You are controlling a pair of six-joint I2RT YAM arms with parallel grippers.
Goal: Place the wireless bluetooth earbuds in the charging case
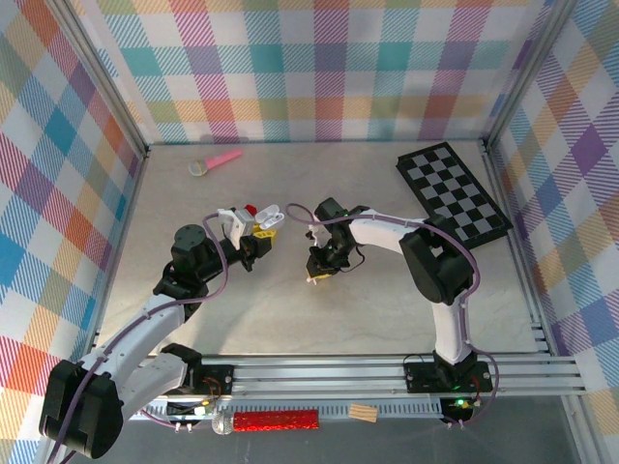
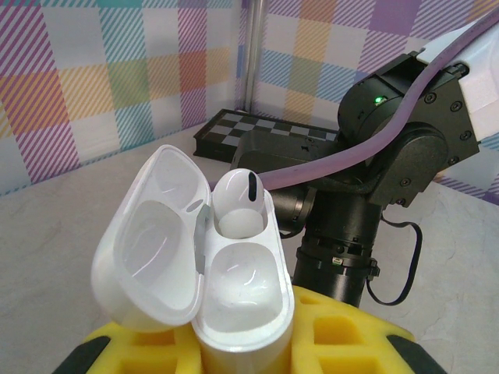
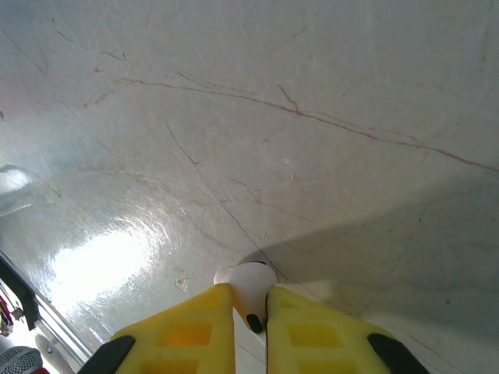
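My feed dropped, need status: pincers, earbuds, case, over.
Left pincer shut on open charging case. One earbud seated, other slot empty. Right pincer shut on second earbud, low over table. Nothing seen between pincers.

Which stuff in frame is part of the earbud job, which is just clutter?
Job: charging case, open, in left gripper; seated earbud inside it; second earbud pinched by right gripper.
Lying about: checkerboard; pink-handled tool.
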